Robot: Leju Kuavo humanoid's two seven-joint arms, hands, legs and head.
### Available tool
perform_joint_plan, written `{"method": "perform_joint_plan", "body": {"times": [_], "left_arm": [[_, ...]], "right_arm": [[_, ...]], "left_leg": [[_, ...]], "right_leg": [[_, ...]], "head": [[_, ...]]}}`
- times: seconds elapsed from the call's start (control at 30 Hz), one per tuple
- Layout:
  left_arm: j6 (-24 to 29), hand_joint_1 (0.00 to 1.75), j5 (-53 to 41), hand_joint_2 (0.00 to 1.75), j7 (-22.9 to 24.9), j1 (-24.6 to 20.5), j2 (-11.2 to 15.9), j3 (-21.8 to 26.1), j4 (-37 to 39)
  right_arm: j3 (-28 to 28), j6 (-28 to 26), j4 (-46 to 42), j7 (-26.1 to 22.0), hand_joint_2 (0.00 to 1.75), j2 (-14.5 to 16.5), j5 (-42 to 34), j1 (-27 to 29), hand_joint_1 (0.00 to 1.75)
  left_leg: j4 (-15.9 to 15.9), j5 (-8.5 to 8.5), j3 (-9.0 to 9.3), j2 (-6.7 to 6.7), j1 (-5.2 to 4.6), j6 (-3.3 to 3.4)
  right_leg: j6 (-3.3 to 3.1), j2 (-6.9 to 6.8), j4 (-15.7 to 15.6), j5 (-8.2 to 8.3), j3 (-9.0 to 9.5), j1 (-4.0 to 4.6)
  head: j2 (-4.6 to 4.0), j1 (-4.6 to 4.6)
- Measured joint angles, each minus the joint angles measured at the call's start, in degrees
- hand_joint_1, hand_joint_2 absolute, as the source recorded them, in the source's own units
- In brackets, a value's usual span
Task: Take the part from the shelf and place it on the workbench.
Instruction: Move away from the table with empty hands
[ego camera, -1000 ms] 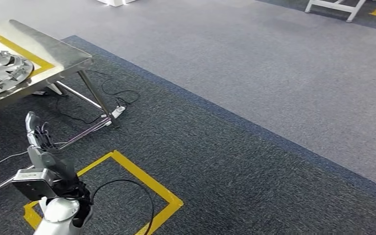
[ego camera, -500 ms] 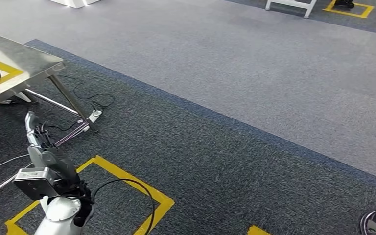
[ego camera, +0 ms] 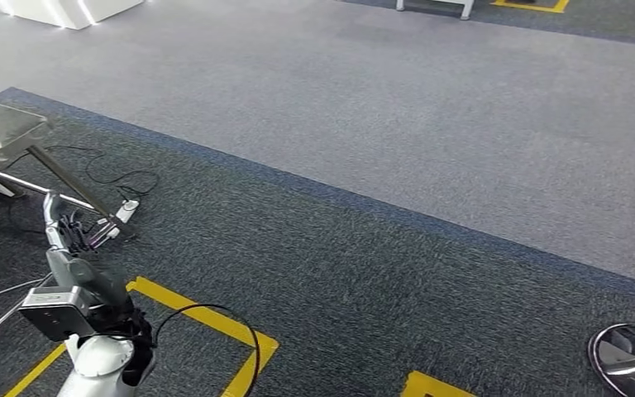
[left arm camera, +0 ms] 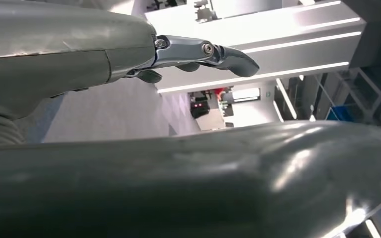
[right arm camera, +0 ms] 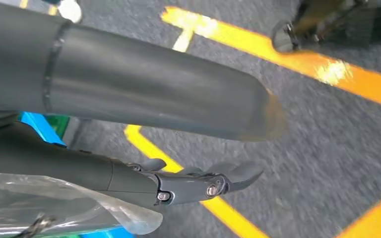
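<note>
My left hand (ego camera: 56,227) is raised at the lower left of the head view, fingers pointing up and apart, holding nothing. The left wrist view has its thick thumb (left arm camera: 178,178) and straight dark fingers (left arm camera: 198,49) well apart. My right hand (right arm camera: 144,99) hangs over the carpet, with an empty gap between the thumb and the dark fingers (right arm camera: 198,186). One metal corner of the workbench (ego camera: 0,128) shows at the left edge. A clear plastic wrap (right arm camera: 54,203) lies beside the right hand; what it covers is unclear.
Dark carpet with yellow tape lines (ego camera: 207,318) lies below me, lighter grey floor (ego camera: 380,107) beyond. Black cables (ego camera: 124,178) and a power strip (ego camera: 124,208) lie by the workbench legs. A shiny round dark object (ego camera: 628,356) sits at the lower right edge. White furniture (ego camera: 66,10) stands far back.
The camera has turned right: the workbench has slid to the left edge, its silver wheel cover has left the picture, and the round object has come in at lower right. My left arm keeps its pose.
</note>
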Motion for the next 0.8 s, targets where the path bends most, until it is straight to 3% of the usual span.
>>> {"method": "perform_joint_plan", "body": {"times": [0.03,0.1,0.17,0.23,0.27,0.33,0.4,0.47,0.5,0.53,0.6,0.67,0.77,0.8], "left_arm": [[0.0,0.0,0.0,0.0,0.0,0.0,0.0,0.0,0.0],[0.0,0.0,0.0,0.0,0.0,-0.1,0.0,0.0,0.0],[0.0,0.0,0.0,0.0,0.0,-0.2,0.0,0.0,0.0],[0.0,0.0,0.0,0.0,0.0,-0.3,0.0,0.0,0.0],[0.0,0.0,0.0,0.0,0.0,-0.3,0.0,0.0,0.0],[0.0,0.0,0.0,0.0,0.0,-0.4,-0.1,0.0,0.0],[0.0,0.0,0.0,0.0,0.0,-0.3,-0.1,0.0,0.0],[0.0,0.0,0.0,0.0,0.0,-0.3,-0.1,0.0,0.0],[0.0,0.0,0.0,0.0,0.0,-0.3,-0.1,0.0,0.0],[0.0,0.0,0.0,0.0,0.0,-0.3,-0.1,0.0,0.0],[0.0,0.0,0.0,0.0,0.0,-0.3,-0.1,0.0,0.0],[0.0,0.0,0.0,0.0,0.0,-0.4,-0.1,0.0,0.0],[0.0,0.0,-0.1,0.0,0.0,-0.4,-0.1,-0.1,0.0],[0.0,0.0,-0.1,0.0,0.0,-0.4,-0.1,-0.1,0.0]], "right_arm": [[0.0,0.0,0.0,0.1,0.0,0.0,0.1,0.0,0.0],[0.0,0.0,0.0,0.1,0.0,0.1,0.2,0.0,0.0],[0.0,0.0,0.0,0.1,0.0,0.3,0.4,-0.1,0.0],[0.0,0.1,0.0,0.1,0.0,0.3,0.5,0.0,0.0],[0.0,0.0,0.0,0.2,0.0,0.3,0.6,0.1,0.0],[0.1,0.0,0.0,0.2,0.0,0.3,0.7,0.1,0.0],[0.1,0.0,0.0,0.2,0.0,0.3,0.7,-0.1,0.0],[0.1,0.1,0.0,0.3,0.0,0.3,0.7,0.0,0.0],[0.2,0.1,0.0,0.3,0.0,0.3,0.7,0.0,0.0],[0.2,0.1,0.0,0.4,0.0,0.2,0.7,0.1,0.0],[0.2,0.1,0.0,0.6,0.0,0.2,0.7,0.0,0.0],[0.2,0.1,0.0,0.7,0.0,0.1,0.7,-0.1,0.0],[0.2,0.1,0.0,0.7,0.0,0.1,0.7,0.0,0.0],[0.2,0.1,0.0,0.8,0.0,0.1,0.7,0.0,0.0]], "left_leg": [[-3.0,2.1,1.33,-0.34,-0.06,0.36],[-10.9,5.94,4.82,-2.24,-0.2,1.24],[-15.3,7.0,6.59,-3.62,-0.36,1.66],[-16.1,6.98,6.72,-3.15,-0.34,1.68],[-16.4,7.2,6.84,-2.7,-0.23,1.76],[-17.3,7.66,7.19,-1.57,0.02,2.06],[-17.4,7.71,7.17,-0.38,-0.11,2.29],[-17.3,7.65,7.04,0.83,-0.2,2.31],[-17.2,7.59,7.03,1.36,-0.17,2.27],[-17.1,7.5,7.03,1.87,-0.11,2.15],[-16.7,7.1,7.04,2.7,-0.13,1.59],[-16.1,6.68,6.99,3.33,-0.39,0.96],[-15.9,6.35,7.17,3.96,-0.4,0.34],[-15.2,5.68,7.02,3.45,-0.26,0.06]], "right_leg": [[0.0,0.62,0.0,0.02,0.1,0.07],[0.12,1.71,0.1,0.08,0.12,0.1],[0.57,2.6,0.2,0.32,-0.37,-0.05],[1.26,3.34,0.2,0.5,-0.92,-0.18],[1.51,3.15,0.4,0.28,-1.21,-0.14],[1.94,1.29,3.7,-1.91,-2.93,0.06],[2.39,-0.89,10.8,-5.39,-6.34,0.01],[2.82,-1.52,16.0,-7.03,-8.79,-0.24],[3.0,-1.71,15.8,-6.44,-8.6,-0.36],[3.14,-2.01,13.5,-4.96,-7.28,-0.48],[3.29,-3.53,5.5,-1.79,-2.83,-0.54],[2.64,-4.47,0.9,-0.7,-0.19,-0.42],[1.28,-3.53,0.6,-0.74,-0.02,-0.29],[0.94,-3.14,0.5,-0.66,0.0,-0.3]], "head": [[0.0,-0.01],[0.0,0.03],[0.0,-0.03],[0.0,-0.14],[0.0,-0.11],[0.01,0.26],[0.01,0.64],[0.0,0.7],[0.0,0.7],[0.0,0.71],[0.0,0.77],[0.0,0.69],[0.0,0.54],[0.0,0.5]]}}
